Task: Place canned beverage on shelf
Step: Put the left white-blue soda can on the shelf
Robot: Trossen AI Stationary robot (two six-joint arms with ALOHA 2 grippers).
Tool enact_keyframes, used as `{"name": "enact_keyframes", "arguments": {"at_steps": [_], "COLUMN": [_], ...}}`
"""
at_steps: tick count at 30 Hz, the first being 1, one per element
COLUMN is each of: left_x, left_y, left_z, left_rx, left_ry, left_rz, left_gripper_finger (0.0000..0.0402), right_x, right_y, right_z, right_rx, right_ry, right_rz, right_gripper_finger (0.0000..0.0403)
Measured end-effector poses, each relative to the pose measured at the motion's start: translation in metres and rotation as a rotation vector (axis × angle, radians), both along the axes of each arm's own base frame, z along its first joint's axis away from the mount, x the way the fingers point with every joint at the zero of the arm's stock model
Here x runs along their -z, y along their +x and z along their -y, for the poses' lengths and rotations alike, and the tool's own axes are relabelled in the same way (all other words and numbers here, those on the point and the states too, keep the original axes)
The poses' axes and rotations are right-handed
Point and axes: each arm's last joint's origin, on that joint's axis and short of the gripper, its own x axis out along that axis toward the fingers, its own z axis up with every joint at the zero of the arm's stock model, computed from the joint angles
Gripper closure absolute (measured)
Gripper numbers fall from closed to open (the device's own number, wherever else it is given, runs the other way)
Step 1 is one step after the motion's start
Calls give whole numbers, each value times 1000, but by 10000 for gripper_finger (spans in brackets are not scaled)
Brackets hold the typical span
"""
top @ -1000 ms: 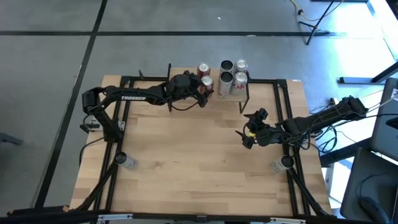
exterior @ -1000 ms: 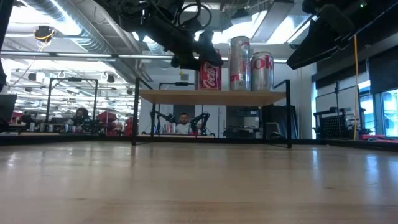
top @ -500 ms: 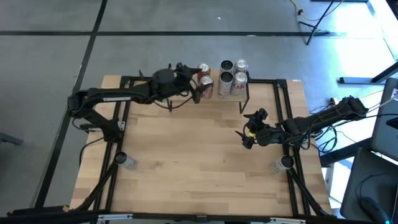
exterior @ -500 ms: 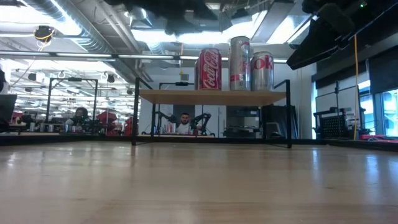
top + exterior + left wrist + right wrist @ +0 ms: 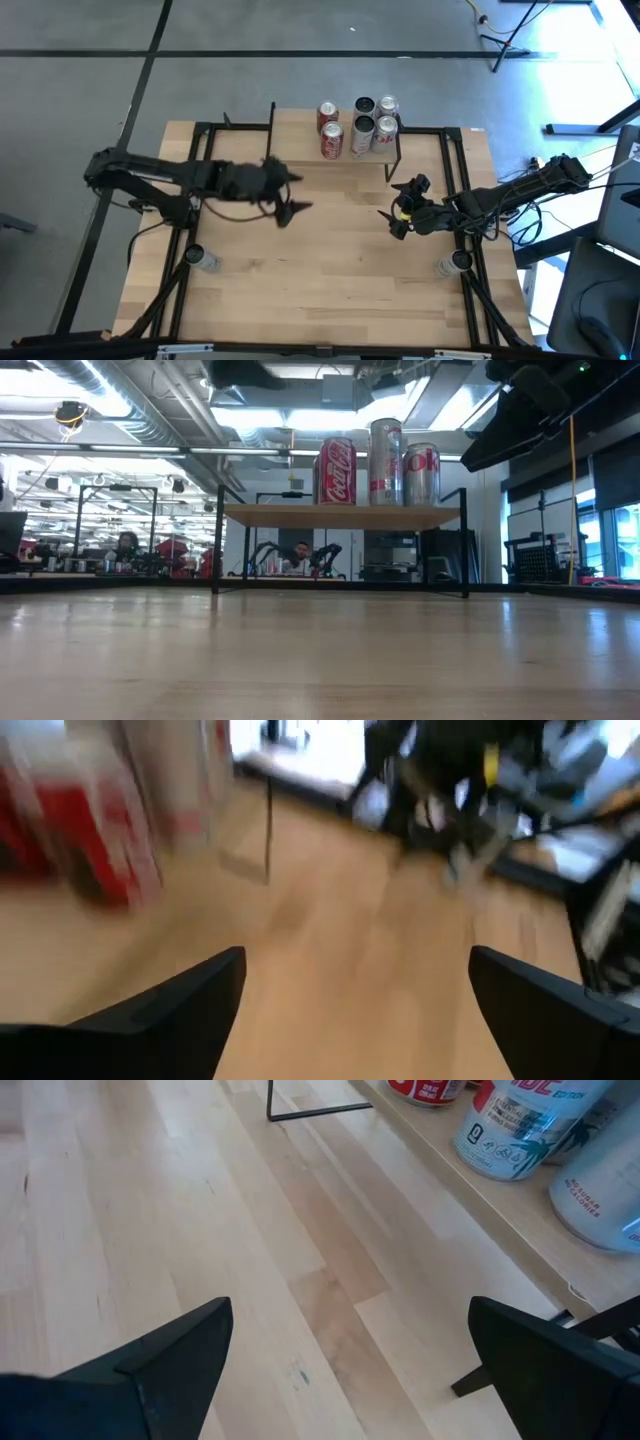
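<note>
Several canned beverages stand upright on the shelf [image 5: 345, 150] at the table's far edge: two red cans [image 5: 331, 138] on its left, silver ones [image 5: 363, 128] to their right. The low view shows a red can [image 5: 335, 470] and two silver cans [image 5: 386, 460] on the light-wood board [image 5: 340, 516]. My left gripper [image 5: 300, 194] hangs open over the table's left middle, clear of the shelf, holding nothing. My right gripper [image 5: 390, 203] is open near the shelf's right end, also holding nothing. In the blurred left wrist view a red can [image 5: 90, 830] shows large at the left edge.
A black metal frame [image 5: 200, 200] runs along the table's sides. In the right wrist view the shelf's board [image 5: 470, 1200], its thin black leg [image 5: 300, 1115] and silver cans [image 5: 510, 1125] lie just beyond my open fingers. Bare wood [image 5: 330, 270] fills the table's middle and near part.
My left gripper, open throughout, has drawn back from the red cans on the shelf, first toward the table's left and upward, then toward the near edge, turning as it went. The cans stay upright on the shelf. The right arm has kept still.
</note>
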Motion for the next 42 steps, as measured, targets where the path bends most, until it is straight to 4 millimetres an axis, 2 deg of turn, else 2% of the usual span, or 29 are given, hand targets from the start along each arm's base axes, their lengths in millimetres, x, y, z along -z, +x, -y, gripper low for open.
{"name": "enact_keyframes", "arguments": {"at_steps": [3,8,15,27,31,42], "left_x": [10,27,44,51,50,50], "left_y": [-10,-30,-64,-108,-119,-139], "left_z": [19,38,50,65,74,103], "left_rx": [-21,-108,-301,-508,-555,-573], "left_ry": [-77,-202,-372,-522,-553,-583], "left_rz": [-96,-280,-555,-947,-1023,-1046], "left_gripper_finger": [33,33,37,39,39,39], "right_x": [0,-3,-6,-10,-10,-10], "right_y": [0,2,5,9,9,9], "right_z": [0,-1,-2,-3,-3,-3], "right_rx": [-1,-26,-60,-100,-106,-109], "right_ry": [1,-22,-68,-112,-119,-124], "right_rz": [6,17,34,56,52,50], "right_gripper_finger": [13,13,13,13,13,13]}}
